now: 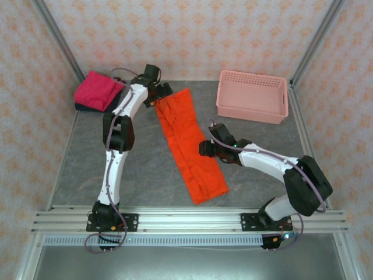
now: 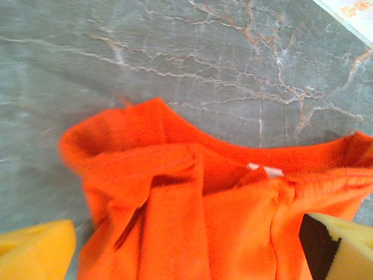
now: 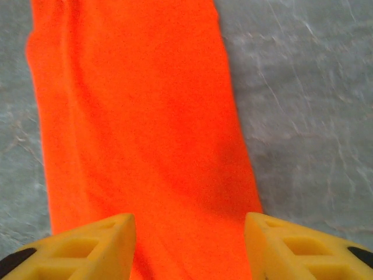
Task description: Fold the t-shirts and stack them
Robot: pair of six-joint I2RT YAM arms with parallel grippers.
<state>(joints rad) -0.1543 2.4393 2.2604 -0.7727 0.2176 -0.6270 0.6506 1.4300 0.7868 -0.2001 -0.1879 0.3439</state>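
Note:
The orange t-shirt [image 1: 185, 140] lies folded into a long narrow strip, running diagonally from the far middle of the table toward the near right. My left gripper [image 1: 158, 93] hovers at its far collar end, open. In the left wrist view the rumpled collar [image 2: 175, 192] with a white label [image 2: 265, 170] lies between the wide-apart fingers of my left gripper [image 2: 189, 248]. My right gripper [image 1: 205, 147] stands open at the strip's right edge. In the right wrist view its fingers [image 3: 189, 233] straddle smooth orange cloth [image 3: 140, 116]. A folded magenta t-shirt [image 1: 98, 89] rests on a dark navy one [image 1: 84, 107] at the far left.
A pink lattice basket [image 1: 250, 111] stands at the far right corner. The grey marbled table [image 1: 145, 169] is fenced by metal rails at the sides and the near edge. Bare table lies between the left arm and the orange strip.

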